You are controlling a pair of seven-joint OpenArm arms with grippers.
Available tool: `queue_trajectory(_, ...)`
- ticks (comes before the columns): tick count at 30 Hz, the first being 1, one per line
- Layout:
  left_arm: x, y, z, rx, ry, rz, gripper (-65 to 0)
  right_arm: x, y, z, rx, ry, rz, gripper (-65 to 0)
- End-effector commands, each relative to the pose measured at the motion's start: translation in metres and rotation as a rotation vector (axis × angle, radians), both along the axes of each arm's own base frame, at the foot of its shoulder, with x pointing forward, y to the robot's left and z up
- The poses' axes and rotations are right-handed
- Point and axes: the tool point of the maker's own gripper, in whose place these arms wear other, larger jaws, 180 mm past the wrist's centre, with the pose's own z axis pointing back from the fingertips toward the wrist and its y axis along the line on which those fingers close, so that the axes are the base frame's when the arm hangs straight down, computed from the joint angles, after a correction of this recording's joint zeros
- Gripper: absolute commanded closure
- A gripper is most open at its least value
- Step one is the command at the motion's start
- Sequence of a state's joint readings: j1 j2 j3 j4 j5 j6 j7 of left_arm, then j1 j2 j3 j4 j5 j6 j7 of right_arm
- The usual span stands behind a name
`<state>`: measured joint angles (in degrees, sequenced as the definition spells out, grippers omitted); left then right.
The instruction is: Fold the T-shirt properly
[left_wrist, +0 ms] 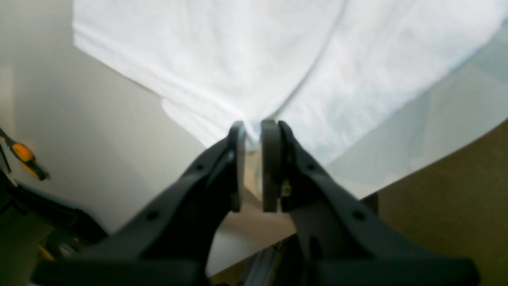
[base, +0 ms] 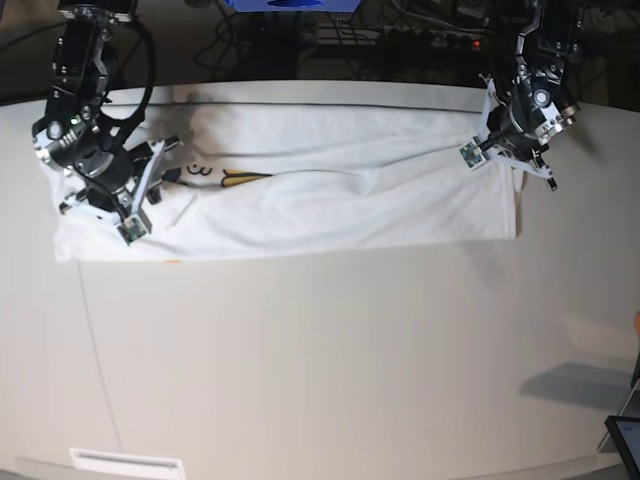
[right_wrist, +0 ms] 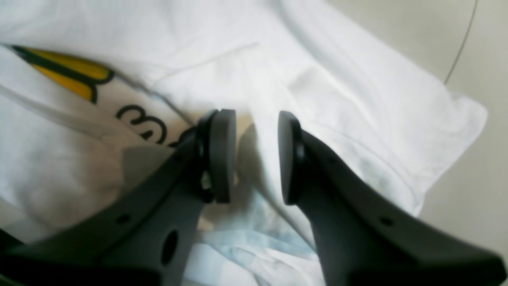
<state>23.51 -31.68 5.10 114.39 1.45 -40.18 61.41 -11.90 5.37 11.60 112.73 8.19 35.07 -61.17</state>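
Observation:
The white T-shirt (base: 330,210) lies stretched in a long band across the far half of the table. A strip of its yellow and black print (right_wrist: 67,71) shows in a fold near its left end. In the base view, my left gripper (base: 500,150) is at the shirt's right end. The left wrist view shows that gripper (left_wrist: 254,129) pinching a gathered point of the T-shirt (left_wrist: 222,59), with creases running toward its tips. My right gripper (right_wrist: 257,119) hovers over the T-shirt (right_wrist: 357,103) next to the print. Its jaws stand apart with nothing gripped.
The beige table (base: 330,370) stretches bare toward the front. Its edge (left_wrist: 436,159) runs close beside the left gripper. An orange and black tool (left_wrist: 24,155) lies off to that gripper's left. A dark object (base: 625,440) sits at the front right corner. Cables and equipment stand behind the table.

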Motion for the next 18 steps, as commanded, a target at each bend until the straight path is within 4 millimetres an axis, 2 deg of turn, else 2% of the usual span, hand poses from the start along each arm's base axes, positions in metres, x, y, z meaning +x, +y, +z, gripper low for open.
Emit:
queue_trajectory(1, 0.007, 0.006, 0.010, 0.031, -0.027, -0.020, -8.7, 0.007, 0.000, 0.009, 0.005, -0.038, 0.004, -18.0)
queue_trajectory(3, 0.007, 0.007, 0.011, 0.035, -0.026, -0.024, -9.9, 0.009, 0.000, 0.010, 0.005, -0.044, 0.002, -18.0)
queue_trajectory(7, 0.013, 0.001, 0.013, 0.002, -0.057, -0.043, -17.6, 0.011, 0.000, 0.012, 0.004, -0.049, 0.003, -18.1)
queue_trajectory(12, 0.000, -0.022, 0.003, -0.096, -0.044, -0.099, -18.1, 0.011, 0.000, 0.012, 0.004, -0.049, 0.002, -18.1)
queue_trajectory(18, -0.014, -0.060, -0.011, -0.186, 0.002, -0.194, -18.0, 0.015, -0.001, 0.011, 0.006, -0.050, -0.001, -18.3)
